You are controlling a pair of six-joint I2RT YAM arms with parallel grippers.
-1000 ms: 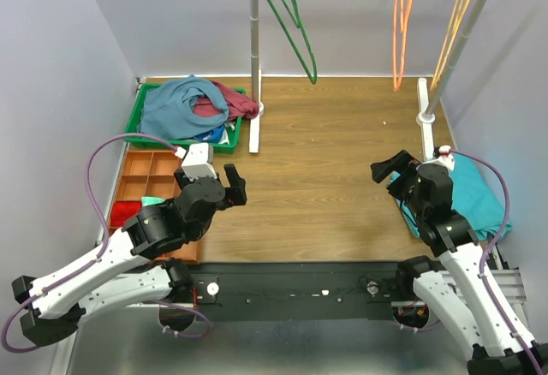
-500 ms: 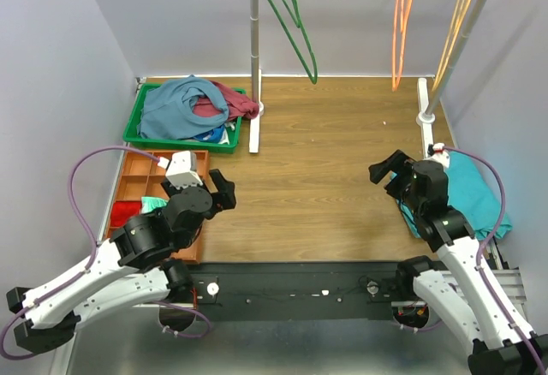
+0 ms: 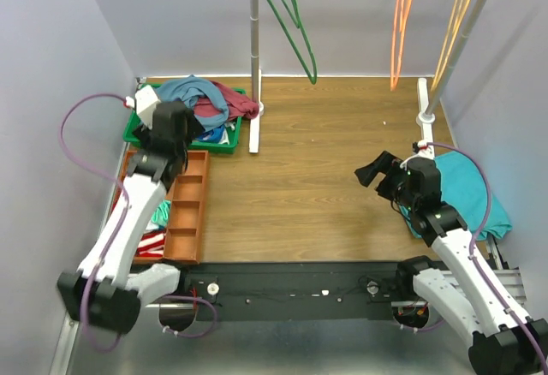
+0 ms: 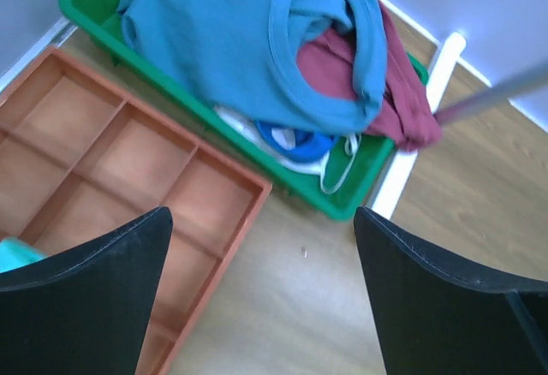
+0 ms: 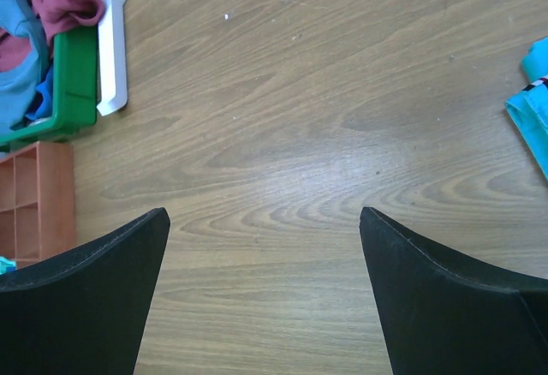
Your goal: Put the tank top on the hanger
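Hovering near tank top (image 4: 248, 41), left hand (image 4: 259, 218) open

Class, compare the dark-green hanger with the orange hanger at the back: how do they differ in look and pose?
Colour: the green hanger is dark green, the orange hanger bright orange. Pose: the green hanger slants, showing its open triangle; the orange hanger hangs straight, nearly edge-on. Place: the green hanger is left of the orange hanger. Both hang bare by their hooks.
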